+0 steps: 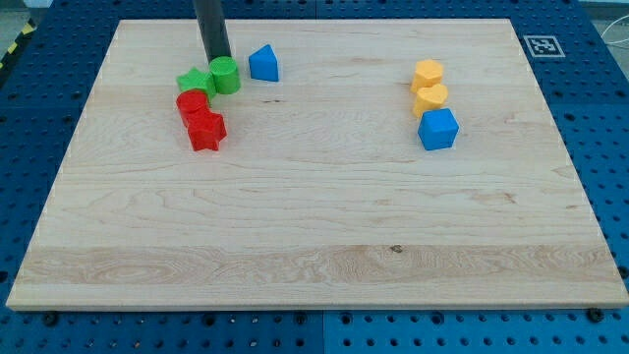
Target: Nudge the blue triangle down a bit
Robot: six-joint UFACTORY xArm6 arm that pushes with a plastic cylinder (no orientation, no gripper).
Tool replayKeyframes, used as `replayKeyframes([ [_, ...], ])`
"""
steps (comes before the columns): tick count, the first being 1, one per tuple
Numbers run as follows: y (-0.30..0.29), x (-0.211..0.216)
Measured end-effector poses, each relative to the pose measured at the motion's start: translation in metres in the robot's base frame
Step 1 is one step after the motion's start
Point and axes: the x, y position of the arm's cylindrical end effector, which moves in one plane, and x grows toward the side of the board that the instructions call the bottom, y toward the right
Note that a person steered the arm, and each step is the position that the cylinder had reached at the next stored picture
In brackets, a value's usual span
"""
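Note:
The blue triangle (262, 64) lies near the top of the wooden board (314, 226), left of centre. My tip (218, 58) stands just left of it, right behind the green cylinder (225, 75), with a small gap between the tip and the triangle. The dark rod rises out of the view's top.
A green block (193, 81) sits left of the green cylinder. A red cylinder (192, 103) and a red star-shaped block (206, 129) lie below them. At the right are two yellow blocks (428, 74) (429, 97) and a blue cube (437, 129).

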Motion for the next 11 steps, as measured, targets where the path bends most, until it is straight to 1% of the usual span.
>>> replayKeyframes([
  [1, 0.000, 0.000],
  [3, -0.001, -0.014],
  [4, 0.001, -0.029],
  [5, 0.015, -0.039],
  [6, 0.027, -0.036],
  [8, 0.057, -0.009],
  [9, 0.058, 0.002],
  [10, 0.069, -0.019],
  [11, 0.106, -0.029],
])
